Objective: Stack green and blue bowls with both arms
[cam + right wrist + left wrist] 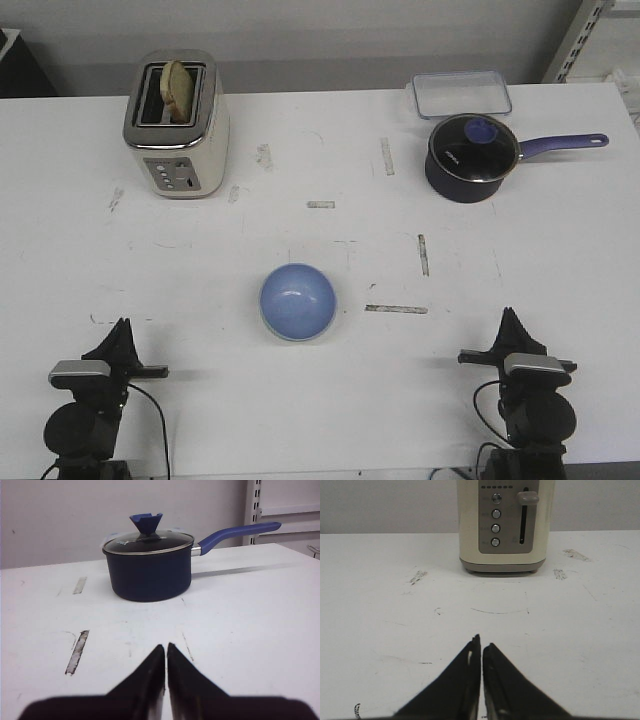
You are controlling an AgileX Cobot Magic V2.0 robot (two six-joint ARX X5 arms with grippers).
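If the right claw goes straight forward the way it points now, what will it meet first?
Probably the dark saucepan. In its wrist view the right claw, shut, points across bare table toward the pan, slightly right of its centre. The blue bowl lies off to the side.

Black tapered pincers, seemingly grey-capped wrists

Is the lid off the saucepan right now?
No, the saucepan wears its glass lid, knob on top, in the right wrist view.
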